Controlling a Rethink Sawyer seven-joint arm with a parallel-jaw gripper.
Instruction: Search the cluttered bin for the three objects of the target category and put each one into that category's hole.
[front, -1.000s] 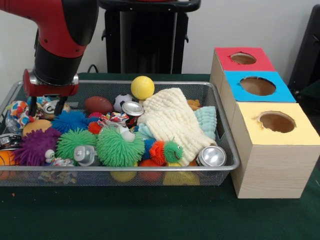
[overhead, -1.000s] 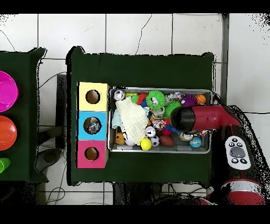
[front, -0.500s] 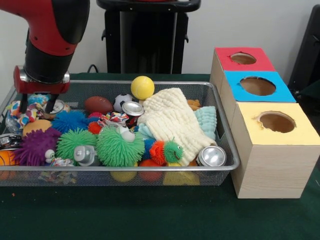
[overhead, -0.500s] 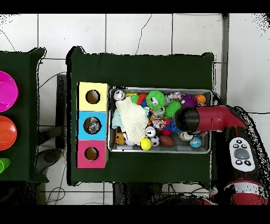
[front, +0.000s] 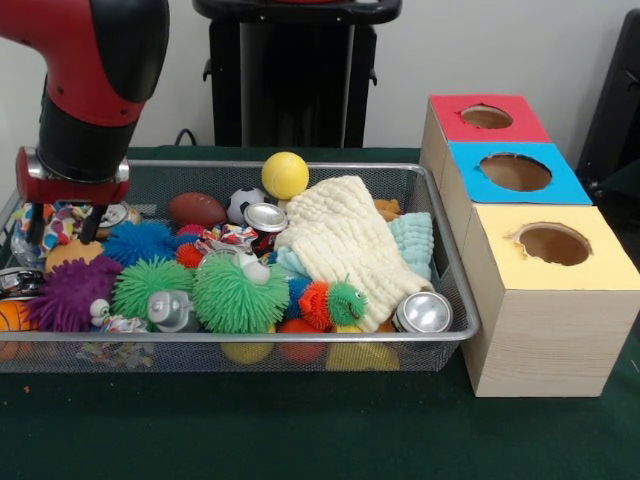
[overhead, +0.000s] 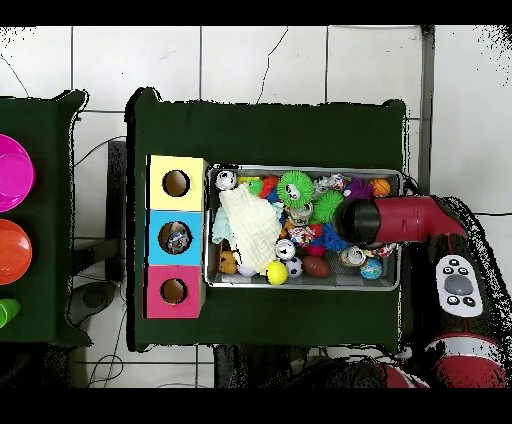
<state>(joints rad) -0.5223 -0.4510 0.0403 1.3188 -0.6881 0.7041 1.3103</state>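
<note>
Cans lay scattered through the wire bin (front: 445, 262) on the green tabletop (front: 300, 430). At the left end the gripper (front: 57, 232) hung low over a multicoloured ball (front: 62, 225), its fingers (front: 88, 228) apart on either side of it. A can (front: 264, 218) sat mid-bin by the cream cloth (front: 345, 245), another can (front: 423, 313) at the near right corner. Farthest right stood the red, blue and yellow boxes (front: 530, 300).
</note>
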